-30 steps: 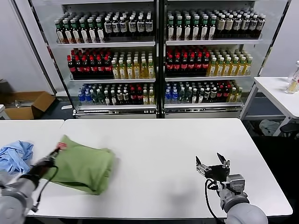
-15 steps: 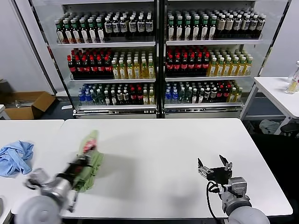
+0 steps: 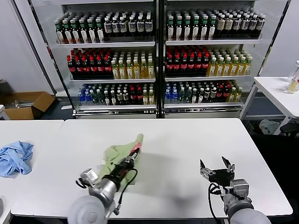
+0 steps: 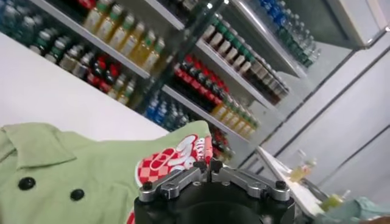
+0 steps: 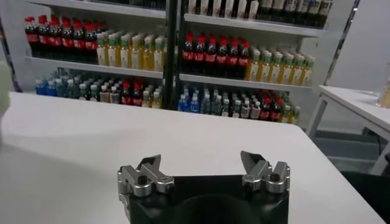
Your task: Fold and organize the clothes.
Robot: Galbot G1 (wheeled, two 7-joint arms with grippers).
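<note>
White table (image 3: 177, 140) seen before stocked bottle shelves (image 3: 159, 60). Left gripper (image 3: 134, 152) closed on the light green cotton shirt (image 3: 119, 156), a fold with red-and-white print raised just above the fingers, the rest bunched beneath and behind them. Crumpled sky-blue cloth (image 3: 15, 157) lies well apart, beyond the left arm. Right gripper (image 3: 216, 169) held with fingers spread, nothing between them, well apart from the shirt.

Shirt (image 3: 122, 155) mid-table (image 3: 187, 140) (left hand (image 3: 133, 156) gripping), cloth (image 3: 15, 156) far left, right hand (image 3: 216, 169) right
</note>
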